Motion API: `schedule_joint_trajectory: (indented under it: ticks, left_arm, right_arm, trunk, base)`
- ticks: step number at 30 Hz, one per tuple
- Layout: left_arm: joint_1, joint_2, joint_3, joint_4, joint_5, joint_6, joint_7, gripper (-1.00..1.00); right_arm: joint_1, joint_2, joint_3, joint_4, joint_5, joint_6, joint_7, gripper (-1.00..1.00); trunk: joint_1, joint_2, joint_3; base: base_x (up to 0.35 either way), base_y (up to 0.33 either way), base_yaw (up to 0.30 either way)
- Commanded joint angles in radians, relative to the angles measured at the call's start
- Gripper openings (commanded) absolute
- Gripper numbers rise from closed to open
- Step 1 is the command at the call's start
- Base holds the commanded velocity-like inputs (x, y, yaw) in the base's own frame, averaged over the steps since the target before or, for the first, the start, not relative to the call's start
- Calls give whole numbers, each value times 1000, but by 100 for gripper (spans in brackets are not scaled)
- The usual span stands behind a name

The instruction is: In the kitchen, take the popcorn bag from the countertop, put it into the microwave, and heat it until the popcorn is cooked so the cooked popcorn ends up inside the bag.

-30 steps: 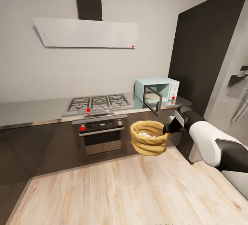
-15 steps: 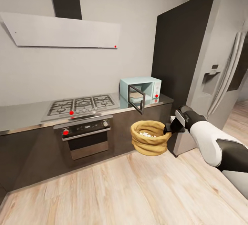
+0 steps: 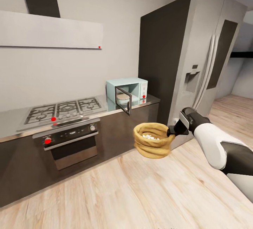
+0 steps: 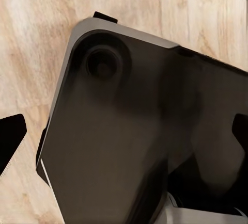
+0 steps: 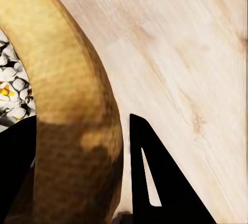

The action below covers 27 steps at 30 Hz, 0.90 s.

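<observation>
The kitchen point(image 3: 70, 67) stretches along a grey wall, with a tall dark unit point(image 3: 158, 57) and a steel fridge point(image 3: 207, 57) closing its far end, and the robot stands out on the wooden floor point(image 3: 116, 194), well apart from the cabinets. The countertop point(image 3: 10, 123) carries a gas hob point(image 3: 59, 111) above a dark oven point(image 3: 70, 141), and at its end by the tall unit sits the microwave point(image 3: 131, 88), its glass door point(image 3: 123, 99) swung open toward the room, presumably so the bag can go straight in. A pale dish-like shape lies inside; what it is cannot be told. The popcorn bag point(image 3: 151, 139) is off the counter, hanging in the air over the floor, lower than the microwave and to its right in the head view. The right gripper point(image 3: 172, 130) is clamped on the bag's thick rim, one finger point(image 5: 155, 177) outside the cloth and the other side within, as the right wrist view shows. That pinch at the rim keeps the mouth upward, so the popcorn point(image 3: 149, 137), white lumpy bits, rests inside. The left gripper point(image 4: 124, 126) hangs over the robot's dark base point(image 4: 119, 146), and its widely separated fingertips hold nothing. Judging from this, the carry to the microwave is under way and the placing not yet done.
</observation>
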Motion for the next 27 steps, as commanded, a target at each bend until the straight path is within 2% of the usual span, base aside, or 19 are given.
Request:
schedule_joint_trajectory:
  ticks: [1,20,25,27]
  left_arm:
    - [0,0,0,0,6,-2,-5,100]
    - [0,-1,0,0,6,-7,-3,100]
    - [0,-1,0,0,6,-9,-3,100]
    - [0,-2,1,0,6,-9,-3,100]
  right_arm:
    - [0,0,-5,-1,10,3,8,-100]
    - [0,0,-5,-1,10,3,8,-100]
    - [0,-3,-5,-1,10,3,8,-100]
    - [0,-15,-4,-1,13,3,9,-100]
  trunk:
    - [0,-1,-1]
    - [0,-1,-1]
    - [0,-1,-1]
    - [0,-1,-1]
  base:
    - [0,0,-287]
    - [0,0,-286]
    - [0,0,-73]
    - [0,0,-2]
